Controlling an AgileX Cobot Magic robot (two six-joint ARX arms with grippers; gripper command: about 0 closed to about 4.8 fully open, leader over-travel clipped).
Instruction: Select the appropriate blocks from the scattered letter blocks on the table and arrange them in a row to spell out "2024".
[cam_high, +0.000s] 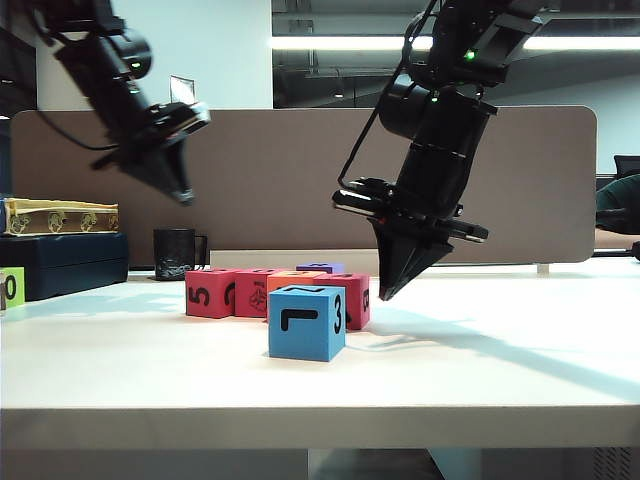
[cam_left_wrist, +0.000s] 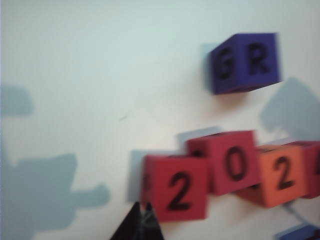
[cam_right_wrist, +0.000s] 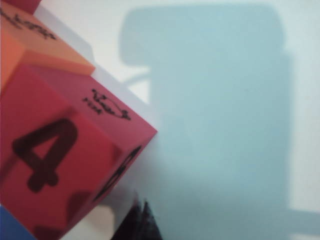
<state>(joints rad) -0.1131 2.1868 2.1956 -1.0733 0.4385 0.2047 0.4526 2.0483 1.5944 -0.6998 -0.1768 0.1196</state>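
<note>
While both grippers hang pinched shut and empty, the row of blocks lies across the middle of the white table (cam_high: 480, 370).

From the exterior camera the row runs left to right, its long axis along the table's front edge, but a blue cube (cam_high: 306, 321) marked L and 3 stands in front and hides its middle; only the red 5-faced block (cam_high: 209, 293) shows fully. A purple cube (cam_left_wrist: 245, 62) lies behind, blurred in the left wrist view, where the tops read 2 (cam_left_wrist: 176, 188), 0 (cam_left_wrist: 231, 161), 2 (cam_left_wrist: 276, 174); the last block (cam_right_wrist: 60, 165), cut off there, shows a 4 in the right wrist view. The right gripper (cam_high: 385, 295) points down just beside that end; the left gripper (cam_high: 186, 198) hovers well above the 5 end.
</note>
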